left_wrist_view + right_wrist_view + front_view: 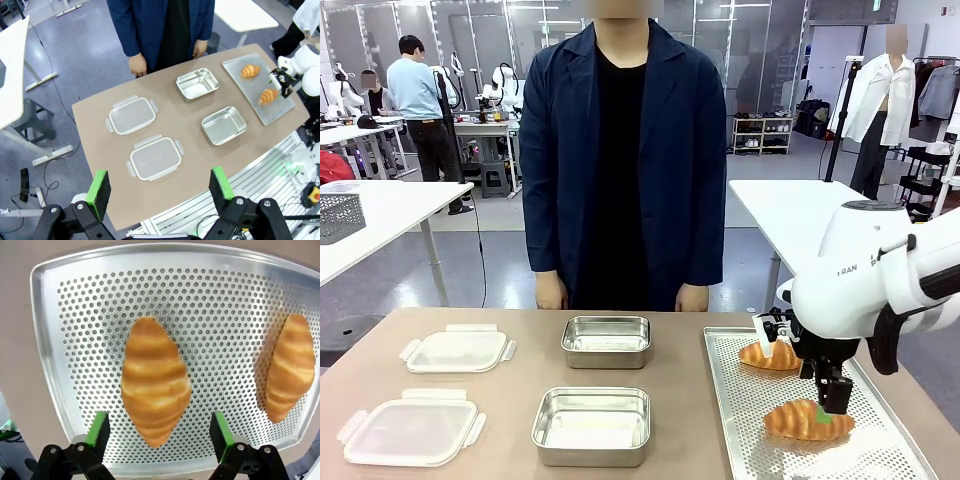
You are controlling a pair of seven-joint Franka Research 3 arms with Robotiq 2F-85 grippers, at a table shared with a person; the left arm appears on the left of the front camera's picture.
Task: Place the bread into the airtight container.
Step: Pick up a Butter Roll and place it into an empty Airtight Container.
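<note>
Right gripper [158,429] hangs open over a croissant [155,382] on the tray [65,340] (a finger each side); left gripper [160,187] open above the table [100,150].

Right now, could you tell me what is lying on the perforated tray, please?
Two croissants lie on the perforated tray: the near croissant below the open right gripper, the far croissant partly hidden by the arm in front view. The tray beneath them is covered.

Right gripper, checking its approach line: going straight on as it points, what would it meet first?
Likely the nearer croissant on the perforated tray, which lies centred in front of the open right gripper; the distance is unclear.
</note>
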